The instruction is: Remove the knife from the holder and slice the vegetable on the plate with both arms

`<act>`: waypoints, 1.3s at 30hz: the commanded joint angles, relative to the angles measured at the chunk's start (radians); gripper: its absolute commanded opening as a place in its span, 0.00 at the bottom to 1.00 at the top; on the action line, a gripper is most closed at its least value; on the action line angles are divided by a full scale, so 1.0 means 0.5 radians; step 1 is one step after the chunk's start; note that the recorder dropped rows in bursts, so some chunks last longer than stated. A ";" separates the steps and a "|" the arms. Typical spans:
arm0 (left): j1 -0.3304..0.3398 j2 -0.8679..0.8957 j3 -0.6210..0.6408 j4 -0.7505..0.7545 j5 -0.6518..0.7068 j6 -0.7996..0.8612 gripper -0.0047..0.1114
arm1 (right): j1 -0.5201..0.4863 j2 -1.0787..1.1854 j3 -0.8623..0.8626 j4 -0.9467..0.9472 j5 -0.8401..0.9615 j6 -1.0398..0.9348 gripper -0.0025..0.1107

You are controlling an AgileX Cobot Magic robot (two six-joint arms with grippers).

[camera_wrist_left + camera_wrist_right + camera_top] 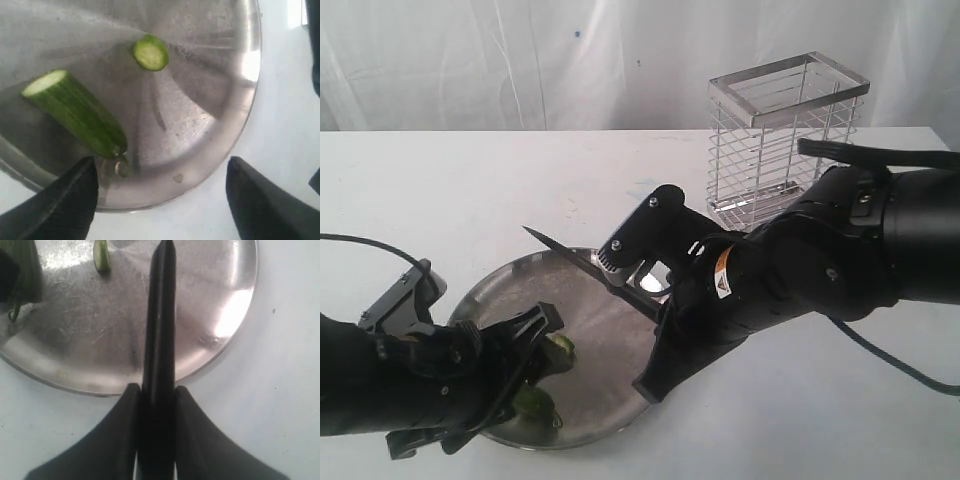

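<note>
Holds the knife (160,330) fast in the right pincer (156,390), jaws closed on the black handle, blade pointing out over the plate (610,420) and raised clear of the steel. Shows the left pincer (161,165) spread wide, gripping nothing, hovering low over the plate. Finds the vegetable (535,402) in two parts on the plate: a long piece (75,112) with a pale cut face and its stem near one finger, and a thin slice (150,53) apart from it. Shows the holder (780,140) on the tabletop (470,190), well apart from the plate.

Looks like a pause between cuts, with one slice off and more probably wanted. To do the next cut well:

- Bring the left pincer down over the long piece near the stem.
- Close gently, enough to stop rolling, not enough to crush.
- Keep the fingers (60,210) back from the cut face, to leave the blade room.
- Square the blade across the piece, not along it.
- Lower straight, close to the cut end, and press through to the steel.
- Watch for skating on the glossy skin and for sliding of the plate.
- Lift the knife clear before letting go on the left.
</note>
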 commanded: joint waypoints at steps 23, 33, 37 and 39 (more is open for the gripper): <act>-0.005 0.440 -0.103 0.006 -0.144 0.069 0.65 | -0.012 -0.024 -0.017 -0.013 -0.017 -0.021 0.02; 0.209 0.456 -0.111 0.006 -0.006 0.543 0.60 | -0.012 -0.024 -0.017 -0.009 -0.015 -0.021 0.02; 0.251 0.494 -0.188 0.006 0.080 0.772 0.60 | -0.012 -0.024 -0.017 -0.004 -0.020 -0.021 0.02; 0.251 0.518 -0.245 0.006 0.115 0.805 0.60 | -0.012 -0.024 -0.017 -0.004 -0.020 -0.021 0.02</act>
